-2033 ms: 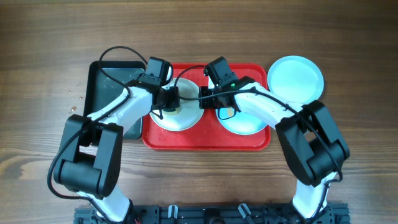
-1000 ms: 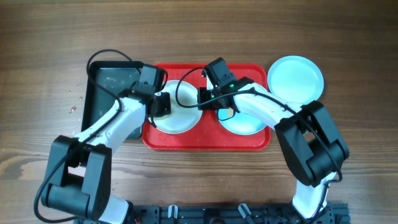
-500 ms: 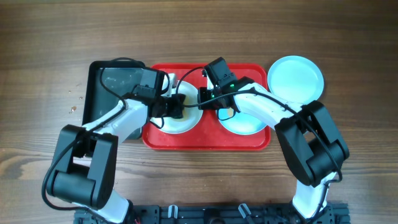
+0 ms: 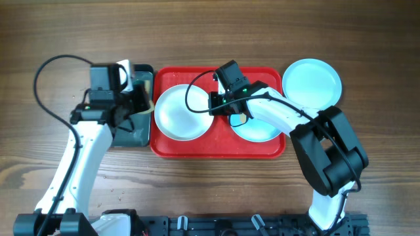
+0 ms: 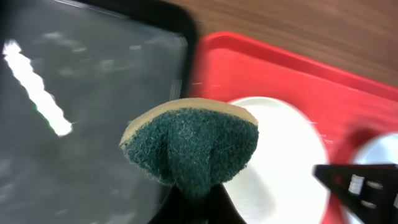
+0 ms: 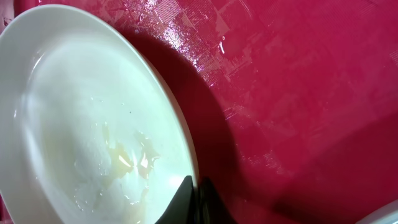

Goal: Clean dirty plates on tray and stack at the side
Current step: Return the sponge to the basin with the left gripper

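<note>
Left jaws are clamping a sponge (image 5: 193, 146), right jaws the white plate (image 6: 87, 118)'s rim, over a wooden desk (image 4: 210, 33).

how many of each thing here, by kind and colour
white plate: 1
turquoise plates: 2
red tray: 1
black tray: 1
sponge: 1
total: 6

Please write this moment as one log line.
left gripper: holds sponge over black tray | right gripper: pinches white plate rim on red tray
</note>
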Tool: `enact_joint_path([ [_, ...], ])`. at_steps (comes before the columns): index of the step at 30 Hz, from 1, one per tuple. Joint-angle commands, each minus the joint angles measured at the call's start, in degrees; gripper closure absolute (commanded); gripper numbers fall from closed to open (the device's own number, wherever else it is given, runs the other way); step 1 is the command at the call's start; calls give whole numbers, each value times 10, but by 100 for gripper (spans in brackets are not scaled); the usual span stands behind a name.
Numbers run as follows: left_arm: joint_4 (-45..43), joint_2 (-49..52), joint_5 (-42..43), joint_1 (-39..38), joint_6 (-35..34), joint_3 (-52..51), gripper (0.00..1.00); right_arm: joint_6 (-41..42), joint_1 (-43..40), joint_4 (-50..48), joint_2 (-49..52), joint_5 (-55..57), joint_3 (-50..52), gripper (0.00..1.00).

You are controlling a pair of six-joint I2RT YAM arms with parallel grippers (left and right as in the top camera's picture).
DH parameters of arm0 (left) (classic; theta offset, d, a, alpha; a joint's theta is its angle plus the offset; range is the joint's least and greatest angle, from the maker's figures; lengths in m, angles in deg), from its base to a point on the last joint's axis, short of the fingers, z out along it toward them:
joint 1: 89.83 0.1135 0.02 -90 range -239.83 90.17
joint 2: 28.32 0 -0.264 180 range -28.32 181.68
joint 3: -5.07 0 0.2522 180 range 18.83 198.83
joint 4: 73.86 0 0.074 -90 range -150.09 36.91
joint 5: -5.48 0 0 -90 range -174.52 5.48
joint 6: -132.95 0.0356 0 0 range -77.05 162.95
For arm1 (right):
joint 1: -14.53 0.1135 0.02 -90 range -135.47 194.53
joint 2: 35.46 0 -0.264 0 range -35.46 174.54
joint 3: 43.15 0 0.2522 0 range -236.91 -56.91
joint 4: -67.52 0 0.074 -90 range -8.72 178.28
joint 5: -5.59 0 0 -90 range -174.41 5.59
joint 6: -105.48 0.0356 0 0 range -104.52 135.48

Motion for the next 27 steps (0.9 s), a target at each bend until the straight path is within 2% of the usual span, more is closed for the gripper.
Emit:
enact_joint_path([
  [1,10,0,-61,40,28,-4,96,-8,3,-3,11,-7,1,96],
  [8,-57,21,-105,51,28,-63,96,-14,3,-3,11,7,1,96],
  [11,-78,54,-124,51,28,-73,96,-13,3,-1,11,22,1,89],
  [12,-78,60,-138,51,28,-73,95,-12,4,-1,11,24,1,89],
  [14,-73,72,-218,51,28,-73,96,-11,6,-1,11,31,3,89],
  [15,-73,72,-225,51,26,-73,96,-7,6,-5,11,36,7,89],
  [22,-56,72,-247,63,-69,-73,96,-7,7,-29,11,37,20,90],
  [27,-62,72,-238,89,-110,-74,96,-7,7,-31,11,37,20,90],
])
